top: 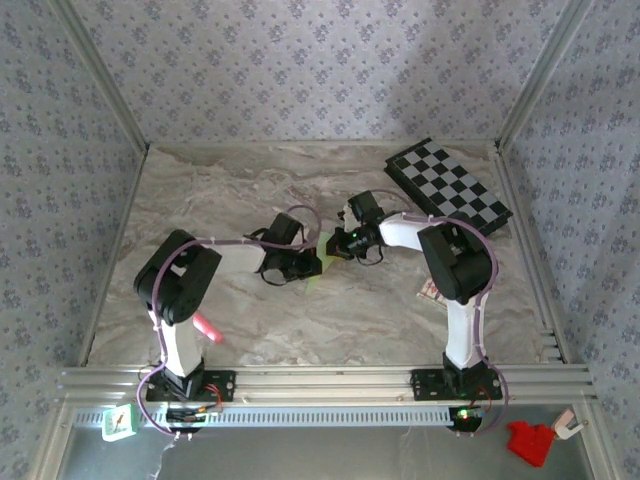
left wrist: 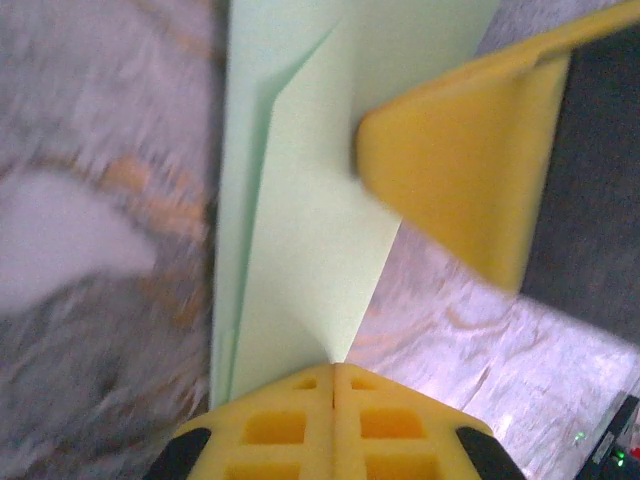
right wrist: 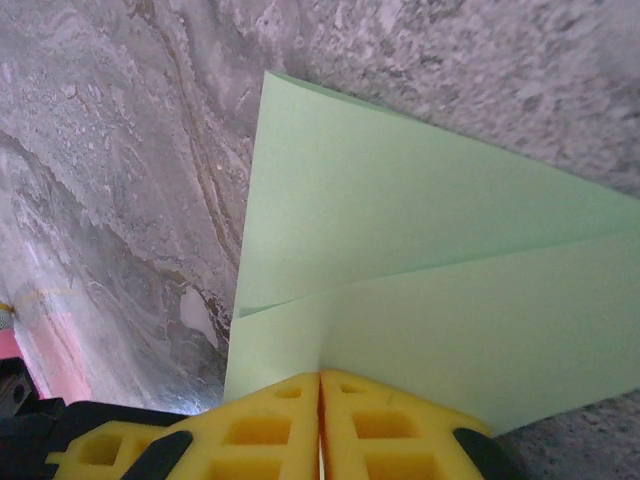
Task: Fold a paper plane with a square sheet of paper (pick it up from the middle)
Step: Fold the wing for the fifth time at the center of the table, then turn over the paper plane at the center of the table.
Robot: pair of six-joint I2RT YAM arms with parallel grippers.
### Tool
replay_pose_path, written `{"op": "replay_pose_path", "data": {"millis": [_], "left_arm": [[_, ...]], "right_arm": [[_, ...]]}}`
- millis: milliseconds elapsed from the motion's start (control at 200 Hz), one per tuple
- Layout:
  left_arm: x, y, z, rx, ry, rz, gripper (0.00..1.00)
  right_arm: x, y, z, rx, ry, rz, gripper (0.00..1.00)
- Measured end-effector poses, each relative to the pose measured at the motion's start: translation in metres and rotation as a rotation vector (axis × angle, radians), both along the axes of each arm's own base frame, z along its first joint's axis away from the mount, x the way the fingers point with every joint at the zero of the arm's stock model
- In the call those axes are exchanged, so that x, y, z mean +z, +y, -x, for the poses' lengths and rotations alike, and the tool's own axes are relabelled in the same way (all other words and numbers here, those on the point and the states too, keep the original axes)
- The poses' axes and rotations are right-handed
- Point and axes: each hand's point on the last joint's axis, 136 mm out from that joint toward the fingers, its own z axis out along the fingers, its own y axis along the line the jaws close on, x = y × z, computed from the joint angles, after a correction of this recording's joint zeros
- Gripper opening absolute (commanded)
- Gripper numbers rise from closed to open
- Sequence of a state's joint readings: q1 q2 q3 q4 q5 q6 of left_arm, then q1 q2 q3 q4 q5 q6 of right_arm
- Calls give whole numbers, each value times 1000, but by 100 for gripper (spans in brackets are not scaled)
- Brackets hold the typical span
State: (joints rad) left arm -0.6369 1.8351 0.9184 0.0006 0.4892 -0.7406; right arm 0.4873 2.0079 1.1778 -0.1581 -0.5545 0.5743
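The square sheet of paper [top: 324, 243], pale green and folded into overlapping layers with a slanted crease, lies between both arms on the middle of the table. My left gripper [top: 311, 263] is shut on one edge of the paper [left wrist: 310, 200], its yellow fingertips [left wrist: 300, 385] pressed together on it. From the opposite side my right gripper [top: 339, 247] is slightly open at the same paper [right wrist: 430, 260], yellow pads [right wrist: 290, 395] at the lower flap. In the left wrist view the right gripper's yellow finger [left wrist: 460, 170] lies against the paper's far part.
A black-and-grey chequered board [top: 450, 187] lies at the back right of the marble table [top: 230, 190]. A pink toy microphone sits by the left arm's base. A small card [top: 430, 290] lies near the right arm. Patterned walls enclose three sides.
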Motion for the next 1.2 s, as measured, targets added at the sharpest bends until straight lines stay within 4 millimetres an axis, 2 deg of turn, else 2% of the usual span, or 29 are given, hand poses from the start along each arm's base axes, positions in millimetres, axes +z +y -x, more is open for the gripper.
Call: {"op": "replay_pose_path", "data": {"millis": [120, 330, 465, 595, 665, 840, 1000, 1104, 1199], "left_arm": [[0, 12, 17, -4, 17, -15, 7], [-1, 38, 62, -45, 85, -87, 11], [10, 51, 73, -49, 88, -125, 18], [37, 62, 63, -12, 15, -115, 33], [57, 69, 50, 29, -43, -100, 42], [103, 93, 9, 147, -180, -79, 58], [124, 124, -18, 234, -247, -131, 78], [137, 144, -29, 274, -297, -167, 88], [147, 160, -36, 307, -337, -187, 95]], "right_arm": [[0, 0, 0, 11, 3, -4, 11], [1, 0, 0, 29, -6, 3, 11], [2, -1, -1, 35, -12, 9, 16], [8, -1, -5, 39, -38, 58, 24], [14, -1, -3, 41, -51, 95, 32], [49, 6, 6, 33, -120, 183, 45], [81, 4, 10, -52, -182, 284, 57], [87, -1, 11, -131, -189, 362, 64], [90, -8, 12, -207, -177, 423, 65]]}}
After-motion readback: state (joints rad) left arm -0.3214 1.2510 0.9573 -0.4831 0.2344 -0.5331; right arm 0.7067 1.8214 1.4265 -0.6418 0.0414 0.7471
